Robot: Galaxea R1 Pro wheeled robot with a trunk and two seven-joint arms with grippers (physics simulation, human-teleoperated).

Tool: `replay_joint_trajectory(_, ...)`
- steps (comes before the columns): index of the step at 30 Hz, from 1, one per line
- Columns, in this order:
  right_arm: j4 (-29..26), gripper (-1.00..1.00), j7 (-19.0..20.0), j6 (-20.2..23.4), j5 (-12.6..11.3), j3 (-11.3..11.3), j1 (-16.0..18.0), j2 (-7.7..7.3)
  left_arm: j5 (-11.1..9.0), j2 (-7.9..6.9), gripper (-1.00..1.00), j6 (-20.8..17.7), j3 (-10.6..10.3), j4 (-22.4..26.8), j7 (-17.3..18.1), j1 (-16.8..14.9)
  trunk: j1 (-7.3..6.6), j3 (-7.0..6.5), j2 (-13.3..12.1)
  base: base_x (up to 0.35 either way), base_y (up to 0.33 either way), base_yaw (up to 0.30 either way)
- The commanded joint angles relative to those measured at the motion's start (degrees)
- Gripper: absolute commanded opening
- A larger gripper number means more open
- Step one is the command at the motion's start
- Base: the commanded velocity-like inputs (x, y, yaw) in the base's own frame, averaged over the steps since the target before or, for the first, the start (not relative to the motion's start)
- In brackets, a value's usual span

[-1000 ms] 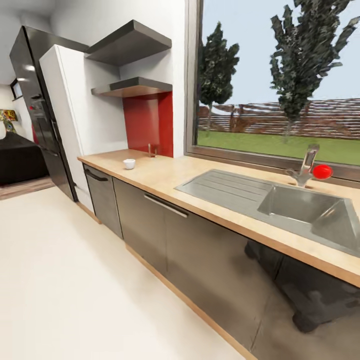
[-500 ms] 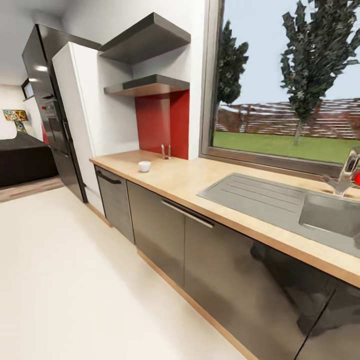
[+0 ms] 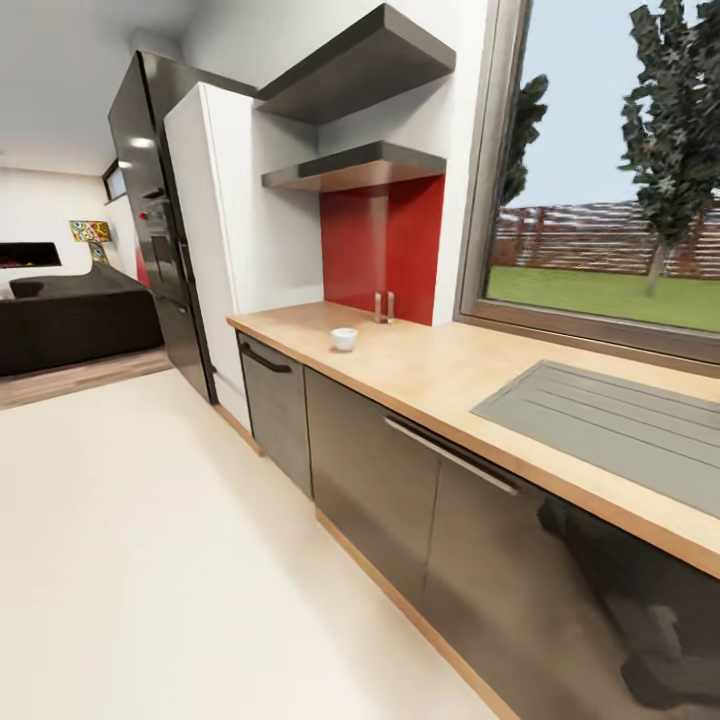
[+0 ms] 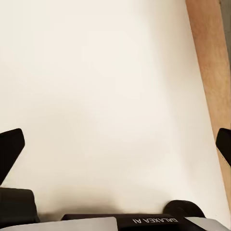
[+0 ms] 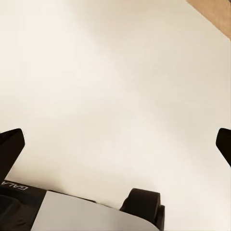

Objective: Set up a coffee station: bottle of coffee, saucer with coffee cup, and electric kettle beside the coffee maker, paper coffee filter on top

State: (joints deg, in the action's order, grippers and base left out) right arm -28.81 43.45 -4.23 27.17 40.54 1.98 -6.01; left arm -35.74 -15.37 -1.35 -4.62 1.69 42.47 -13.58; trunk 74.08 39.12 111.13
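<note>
— Comparing with a second ago, we see the whole head view has swung: the steel sink basin, the tap and the red ball beside it have slid out past the right edge, and just the ribbed grey draining board (image 3: pixel 610 425) is left on the long light beige wood-look worktop (image 3: pixel 440 365). That is our camera turning, not the things moving.

— Agreed. The small plain white coffee cup (image 3: pixel 343 339) stands on the worktop where it stood, near the far end, a little in front of the red wall panel (image 3: pixel 385 245). The two dark grey wall shelves (image 3: pixel 355 165) and the tall black fridge (image 3: pixel 165 230) now sit nearer the middle of the view, and more of the dark sofa (image 3: pixel 75 315) shows in the room beyond.

— And our fingers?

— In the left wrist view the left gripper (image 4: pixel 115 144) has its black fingers (image 4: pixel 10 149) spread wide to either edge, nothing between them, with the pale cream floor (image 4: pixel 106 86) and a wooden strip (image 4: pixel 209 62) beyond. In the right wrist view the right gripper (image 5: pixel 115 144) is spread just as wide and holds nothing, over the same pale floor.

— Both are released and touch nothing.
</note>
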Motion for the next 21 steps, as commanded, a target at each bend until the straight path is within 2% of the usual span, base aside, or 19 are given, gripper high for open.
replay_joint_trajectory(1,0.0,1.0,0.3,-0.4,0.6,0.4,0.0,0.03,-0.6,-0.01,1.0,-0.1,-0.5,0.0,0.2,0.0,0.02,0.06,0.0,0.249,0.23,0.269)
replay_joint_trajectory(13,0.0,1.0,0.4,-0.4,0.7,0.4,0.0,0.03,-0.6,-0.01,1.0,-0.1,-0.5,0.0,0.2,0.0,0.02,0.06,0.0,0.249,0.23,0.267)
replay_joint_trajectory(21,0.0,1.0,0.4,-0.4,0.7,0.4,0.0,0.03,-0.6,-0.01,1.0,-0.1,-0.5,0.0,0.2,0.0,0.02,0.06,0.0,0.249,0.23,0.065)
